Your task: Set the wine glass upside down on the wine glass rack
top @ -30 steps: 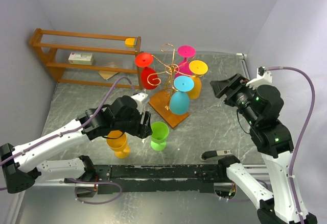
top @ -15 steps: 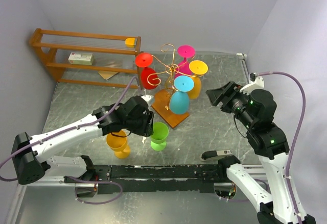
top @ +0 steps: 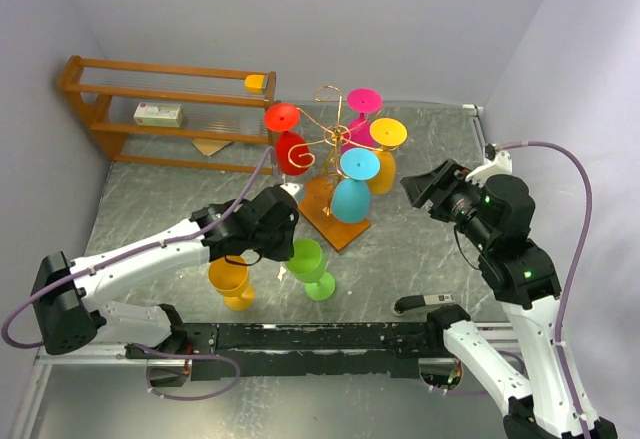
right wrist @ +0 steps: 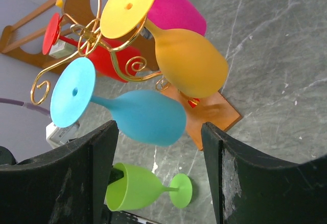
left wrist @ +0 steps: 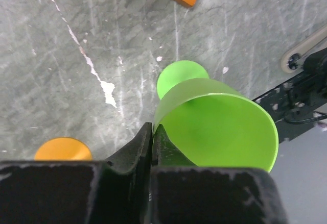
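Nearest me, the left gripper (left wrist: 152, 134) is pinched tight on the rim of the lime-green plastic wine glass (top: 308, 262). The glass leans over just in front of the rack, beside an upright orange plastic goblet (top: 230, 281). It looks light, stiff and slick, and a thin rim pinch may let it swivel, so the stem seems the safer hold. Beyond, the gold wire wine glass rack (top: 318, 214) on its wooden base carries coloured glasses. The right gripper (top: 428, 181) hangs spread and empty beside it.
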{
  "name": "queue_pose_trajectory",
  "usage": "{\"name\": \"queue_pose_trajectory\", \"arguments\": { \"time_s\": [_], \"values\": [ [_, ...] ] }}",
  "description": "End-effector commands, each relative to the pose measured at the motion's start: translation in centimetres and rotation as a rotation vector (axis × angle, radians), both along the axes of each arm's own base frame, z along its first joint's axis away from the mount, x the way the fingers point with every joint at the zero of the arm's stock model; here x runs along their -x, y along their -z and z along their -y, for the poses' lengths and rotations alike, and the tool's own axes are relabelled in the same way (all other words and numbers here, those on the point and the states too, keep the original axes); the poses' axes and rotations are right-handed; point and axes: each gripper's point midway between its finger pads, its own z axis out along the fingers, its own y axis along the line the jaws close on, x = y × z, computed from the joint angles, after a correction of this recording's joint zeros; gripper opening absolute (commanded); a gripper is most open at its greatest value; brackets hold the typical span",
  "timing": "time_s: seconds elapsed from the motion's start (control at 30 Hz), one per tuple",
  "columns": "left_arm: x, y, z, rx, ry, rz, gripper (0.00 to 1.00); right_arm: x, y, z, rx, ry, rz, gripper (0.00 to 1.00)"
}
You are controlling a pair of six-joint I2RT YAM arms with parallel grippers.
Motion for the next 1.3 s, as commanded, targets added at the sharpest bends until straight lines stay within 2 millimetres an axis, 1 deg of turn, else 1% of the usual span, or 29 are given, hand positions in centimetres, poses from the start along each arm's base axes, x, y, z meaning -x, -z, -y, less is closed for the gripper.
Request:
{"name": "queue_pose_trajectory", "arguments": {
  "time_s": [0.0,0.07,0.13,0.23,0.33,0.37,0.4,0.47,0.6,0.7,0.73,0.8,0.97,1.1,1.17,1.27],
  "values": [
    [-0.5,-1.3,-0.4,0.015,-0.017,0.050,0.07,0.1,-1.2,0.3,-0.024,0.020,0.037,0.66],
    [-0.6,-1.9,-0.8,0.010,-0.012,0.073,0.07,0.3,-1.6,0.3,-0.036,0.024,0.048,0.66],
    [-0.7,-3.0,-1.2,0.021,-0.003,0.107,0.07,0.4,-2.2,0.3,-0.051,0.025,0.069,0.66],
    [-0.5,-5.3,-1.2,0.073,0.051,0.167,0.07,0.8,-3.4,0.1,-0.086,0.013,0.113,0.66],
    [0.0,-8.0,-1.3,0.142,0.116,0.235,0.07,1.2,-4.7,-0.1,-0.129,0.000,0.158,0.66],
    [0.4,-9.3,-1.4,0.181,0.141,0.266,0.07,1.4,-5.2,-0.3,-0.144,-0.011,0.175,0.66],
    [0.6,-10.2,-1.3,0.207,0.164,0.288,0.07,1.6,-5.6,-0.6,-0.158,-0.031,0.189,0.66],
    [1.1,-12.7,-1.5,0.284,0.189,0.355,0.07,1.9,-6.4,-1.4,-0.178,-0.077,0.199,0.65],
    [1.5,-17.8,-2.1,0.420,0.207,0.489,0.07,2.3,-7.6,-3.3,-0.222,-0.180,0.209,0.65],
    [1.7,-21.4,-2.4,0.506,0.215,0.585,0.07,2.7,-8.6,-3.7,-0.260,-0.211,0.248,0.65],
    [1.7,-22.7,-2.6,0.531,0.209,0.617,0.07,2.8,-8.9,-3.7,-0.270,-0.212,0.263,0.65],
    [1.5,-24.7,-3.1,0.572,0.182,0.666,0.07,3.1,-9.5,-3.8,-0.283,-0.222,0.289,0.66],
    [1.1,-29.5,-4.8,0.687,0.108,0.832,0.07,3.6,-11.1,-4.8,-0.322,-0.297,0.340,0.68],
    [0.5,-32.0,-6.0,0.782,0.013,0.915,0.07,3.7,-11.9,-6.1,-0.377,-0.373,0.353,0.69],
    [0.1,-32.7,-6.6,0.815,-0.034,0.949,0.07,3.8,-12.2,-6.7,-0.412,-0.412,0.358,0.69],
    [-0.4,-33.2,-7.3,0.863,-0.109,0.959,0.07,3.7,-12.9,-7.3,-0.462,-0.446,0.367,0.70]
  ]
}}
